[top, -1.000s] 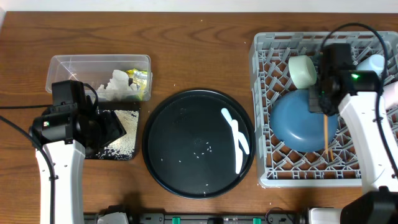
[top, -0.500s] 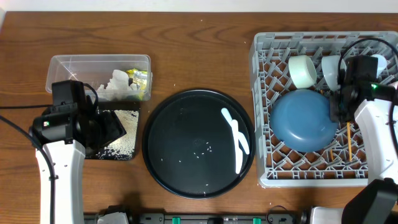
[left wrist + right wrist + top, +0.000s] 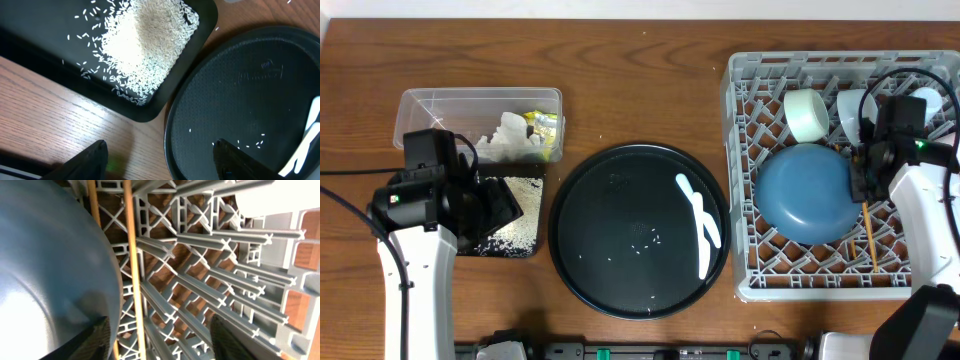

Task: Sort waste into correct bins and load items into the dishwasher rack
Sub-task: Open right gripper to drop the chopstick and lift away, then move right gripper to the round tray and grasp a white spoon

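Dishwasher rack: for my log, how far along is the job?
Done: napkins, wrapper in the clear tub, rice in the black tray; blue bowl, cups, chopsticks in the rack. In hand: nothing; left gripper, right gripper open. Remaining: two white utensils on the round tray.

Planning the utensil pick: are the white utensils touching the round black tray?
Touching. The overhead view shows the white utensils lying flat on the floor of the round black tray. The left wrist view also shows their ends resting on the tray.
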